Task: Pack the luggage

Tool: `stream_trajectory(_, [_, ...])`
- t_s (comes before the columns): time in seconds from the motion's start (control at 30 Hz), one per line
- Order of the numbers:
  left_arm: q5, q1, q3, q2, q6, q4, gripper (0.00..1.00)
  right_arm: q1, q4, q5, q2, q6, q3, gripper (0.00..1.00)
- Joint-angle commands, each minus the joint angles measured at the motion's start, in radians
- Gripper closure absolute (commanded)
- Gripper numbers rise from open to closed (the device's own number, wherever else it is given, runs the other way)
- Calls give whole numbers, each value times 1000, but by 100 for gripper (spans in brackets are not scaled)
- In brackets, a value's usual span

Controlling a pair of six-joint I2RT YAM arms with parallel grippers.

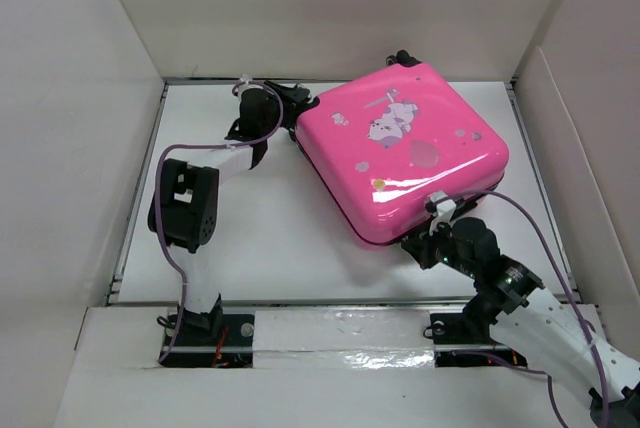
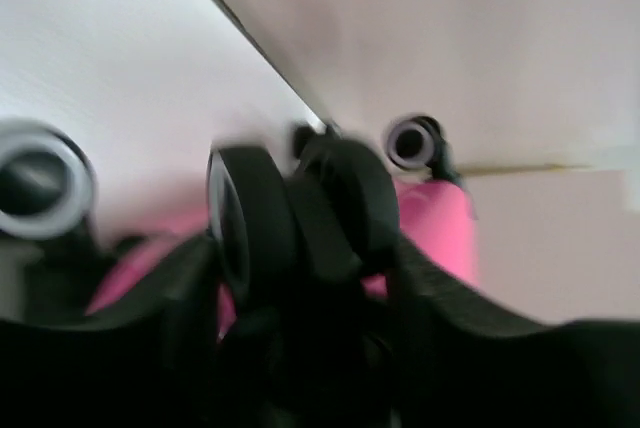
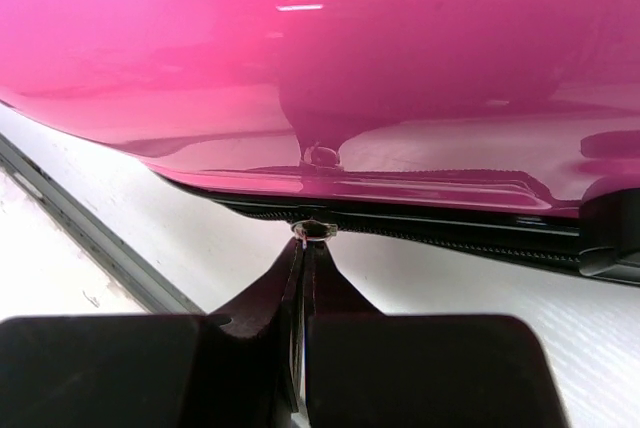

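The luggage (image 1: 400, 148) is a glossy hot-pink hard-shell suitcase with a cartoon print. It lies flat and closed at the back right of the table. My left gripper (image 1: 290, 110) is at its far left corner. In the blurred left wrist view its fingers (image 2: 180, 288) sit either side of a black wheel (image 2: 250, 218), with the pink shell (image 2: 440, 228) behind. My right gripper (image 3: 308, 243) is at the near edge of the luggage (image 3: 300, 48), shut on the small metal zipper pull (image 3: 313, 229) on the black zipper trim (image 3: 450, 223).
White walls enclose the table (image 1: 250, 228) on the left, back and right. A metal rail (image 3: 90, 228) runs along the floor near my right gripper. Another wheel (image 2: 412, 140) stands at the back corner, close to the wall.
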Motion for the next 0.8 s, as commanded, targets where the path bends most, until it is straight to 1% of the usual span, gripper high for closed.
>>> stream_trajectory(0.0, [4,-8,12,-6,78,210,89,-1,164,-46,-42,-5,44,100])
stream_trajectory(0.03, [15,-8,7,-32,78,246,98,-1,159,-45,-44,-5,44,100])
stream_trajectory(0.07, [20,-8,-2,-51,80,253,100,-1,156,-42,-47,-5,44,100])
stream_trajectory(0.33, [36,-17,16,-190,115,134,100,-1,183,-11,-44,-2,40,100])
stream_trajectory(0.57, [81,-17,79,-214,104,75,100,-1,182,-10,-21,-9,46,100])
stream_trajectory(0.77, [84,-17,92,-206,101,54,100,-1,187,0,-22,-7,43,100])
